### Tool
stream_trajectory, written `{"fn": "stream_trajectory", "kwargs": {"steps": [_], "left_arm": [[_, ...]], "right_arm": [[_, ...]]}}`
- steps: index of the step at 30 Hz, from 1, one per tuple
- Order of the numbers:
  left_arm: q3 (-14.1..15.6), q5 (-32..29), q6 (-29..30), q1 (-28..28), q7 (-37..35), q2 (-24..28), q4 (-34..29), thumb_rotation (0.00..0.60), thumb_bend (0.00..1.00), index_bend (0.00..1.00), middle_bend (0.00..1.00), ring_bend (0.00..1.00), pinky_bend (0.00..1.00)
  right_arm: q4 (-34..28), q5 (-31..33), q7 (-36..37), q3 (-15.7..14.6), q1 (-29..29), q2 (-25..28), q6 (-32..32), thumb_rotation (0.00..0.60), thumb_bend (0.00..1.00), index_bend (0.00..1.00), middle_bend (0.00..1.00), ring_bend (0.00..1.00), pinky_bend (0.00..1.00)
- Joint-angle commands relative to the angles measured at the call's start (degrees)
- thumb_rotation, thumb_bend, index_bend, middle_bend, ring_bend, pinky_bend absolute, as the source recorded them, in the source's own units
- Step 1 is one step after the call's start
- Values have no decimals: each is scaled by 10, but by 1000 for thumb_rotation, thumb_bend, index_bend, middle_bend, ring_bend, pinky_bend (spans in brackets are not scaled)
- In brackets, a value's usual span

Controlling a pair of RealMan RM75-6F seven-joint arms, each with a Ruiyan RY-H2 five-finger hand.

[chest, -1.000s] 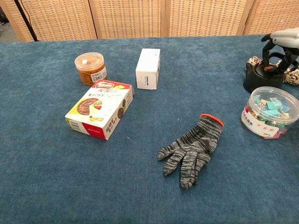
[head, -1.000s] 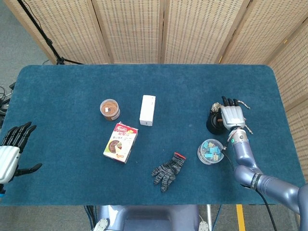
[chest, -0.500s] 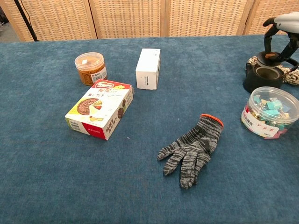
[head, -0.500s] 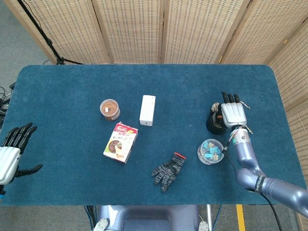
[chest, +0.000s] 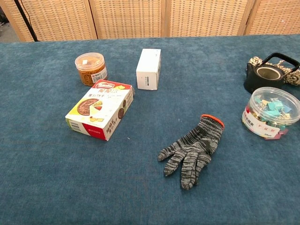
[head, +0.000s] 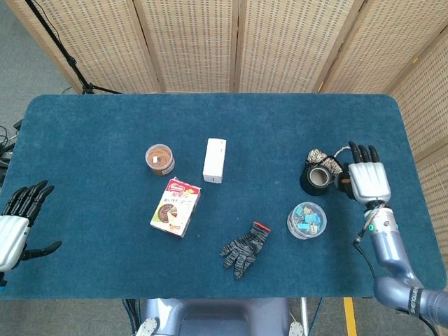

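Teapot (head: pixel 318 176) sits just left of the right hand (head: pixel 367 181), apart from it; that hand's fingers are holding the teapot's black lid.

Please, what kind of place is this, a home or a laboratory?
Probably a laboratory set up for recording. A blue-carpeted table stands before wicker folding screens, with a tripod leg at the side and unrelated things laid apart, such as a work glove and a snack box.

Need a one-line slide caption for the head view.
Right hand holding the lid beside the black teapot; clip tub, glove and boxes on the blue table; left hand idle at the edge.
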Motion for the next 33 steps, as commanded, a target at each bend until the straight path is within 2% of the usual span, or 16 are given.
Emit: {"fn": "stream_trajectory", "kwargs": {"steps": [1,6,17,33], "left_arm": [[3,6,4,2,3,-1,0,600,39,0,0,0,0],[8,15,8,6,10,-4,-1,600,39,0,0,0,0],[13,18,8,9,27,-10,-3,600,39,0,0,0,0],[12,14,5,8,31,-12,-4,600,39,0,0,0,0]], "right_arm": [[7,-32,34,-23,-34,15,14,600,447,621,0,0,0],[47,-52,85,-37,-67,8,5,600,448,629,0,0,0],[124,-93,162,-47,-103,-44,-28,600,448,634,0,0,0],[116,-139,158,-44,-122,-72,-24,600,449,630,0,0,0]]}}
